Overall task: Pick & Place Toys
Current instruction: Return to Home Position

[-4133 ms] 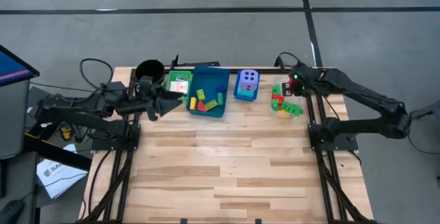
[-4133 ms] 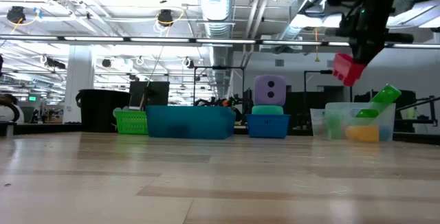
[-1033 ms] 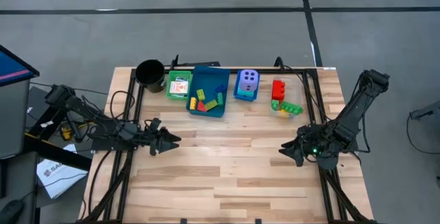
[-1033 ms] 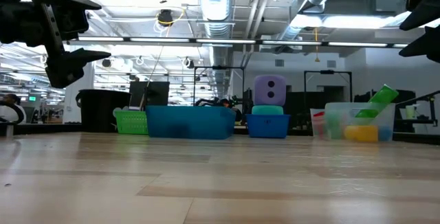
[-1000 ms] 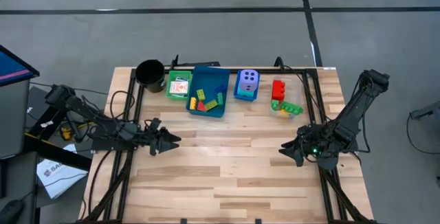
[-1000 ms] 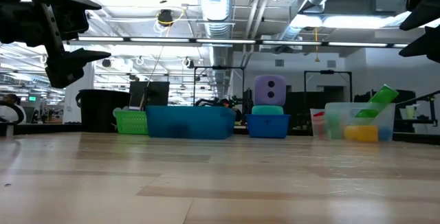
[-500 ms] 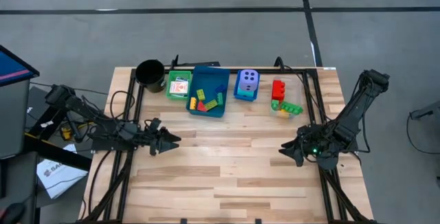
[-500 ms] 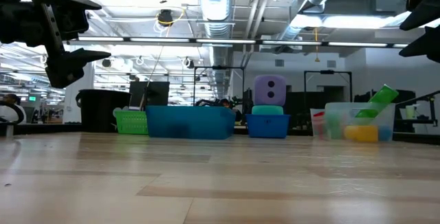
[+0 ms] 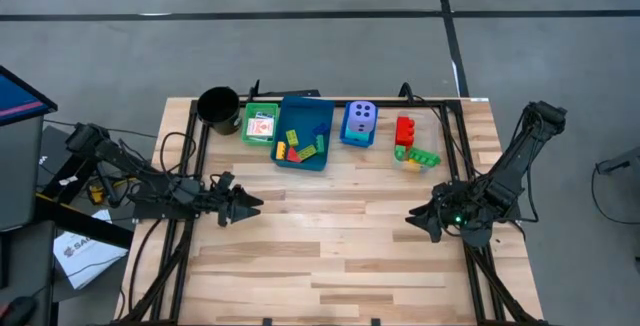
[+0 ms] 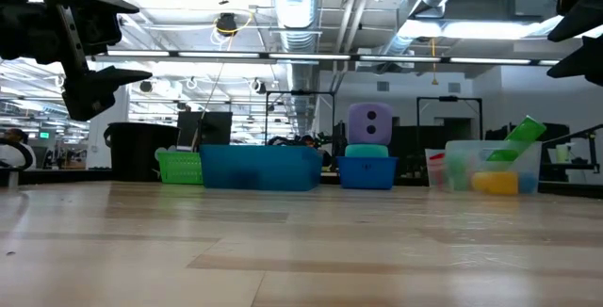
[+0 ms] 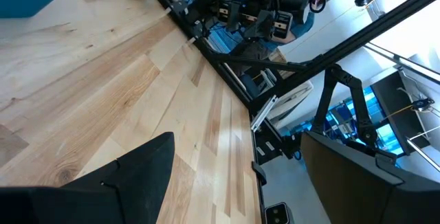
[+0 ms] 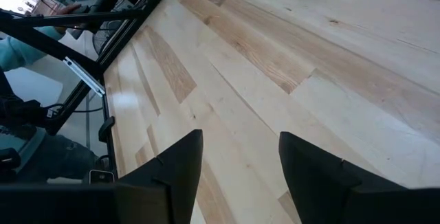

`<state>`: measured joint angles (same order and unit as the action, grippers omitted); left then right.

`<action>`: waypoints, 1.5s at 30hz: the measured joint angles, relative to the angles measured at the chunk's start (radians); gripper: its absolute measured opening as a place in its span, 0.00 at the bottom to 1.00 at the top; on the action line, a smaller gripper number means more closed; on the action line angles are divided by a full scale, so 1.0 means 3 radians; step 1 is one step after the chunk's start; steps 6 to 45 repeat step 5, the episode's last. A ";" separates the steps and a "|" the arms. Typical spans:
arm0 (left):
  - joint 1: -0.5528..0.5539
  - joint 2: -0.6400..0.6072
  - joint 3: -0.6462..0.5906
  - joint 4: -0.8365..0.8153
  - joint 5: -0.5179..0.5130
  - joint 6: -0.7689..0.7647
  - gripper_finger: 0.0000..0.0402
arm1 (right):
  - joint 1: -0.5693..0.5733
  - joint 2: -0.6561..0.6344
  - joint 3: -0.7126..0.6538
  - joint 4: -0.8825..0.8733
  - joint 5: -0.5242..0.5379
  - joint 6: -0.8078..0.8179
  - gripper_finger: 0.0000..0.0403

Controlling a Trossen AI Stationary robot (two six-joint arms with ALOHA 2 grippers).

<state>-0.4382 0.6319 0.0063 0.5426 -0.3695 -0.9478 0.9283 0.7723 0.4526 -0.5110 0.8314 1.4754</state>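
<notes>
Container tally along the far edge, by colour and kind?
Black cup: 1
Green tray: 1
Blue trays: 2
Clear tray: 1
Total: 5

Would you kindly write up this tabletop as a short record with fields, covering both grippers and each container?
left gripper: open, empty, over the wooden table's left side
right gripper: open, empty, over its right side
clear plastic tray: large red brick and green brick
large blue tray: small mixed-colour bricks
small blue tray: purple dotted dice cube
green tray: white picture card
black cup: left end of the row
</notes>
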 joint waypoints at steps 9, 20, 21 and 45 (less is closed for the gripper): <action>0.0000 0.0000 0.0000 0.0000 -0.0001 0.0000 0.77 | 0.0000 0.0000 0.0000 -0.0001 0.0000 0.0000 0.47; 0.0000 0.0000 0.0000 0.0000 -0.0001 0.0000 0.77 | 0.0000 0.0000 0.0000 -0.0001 0.0000 0.0000 0.47; 0.0000 0.0000 0.0000 0.0000 -0.0001 0.0000 0.77 | 0.0000 0.0000 0.0000 -0.0001 0.0000 0.0000 0.47; 0.0000 0.0000 0.0000 0.0000 -0.0001 0.0000 0.77 | 0.0000 0.0000 0.0000 -0.0001 0.0000 0.0000 0.47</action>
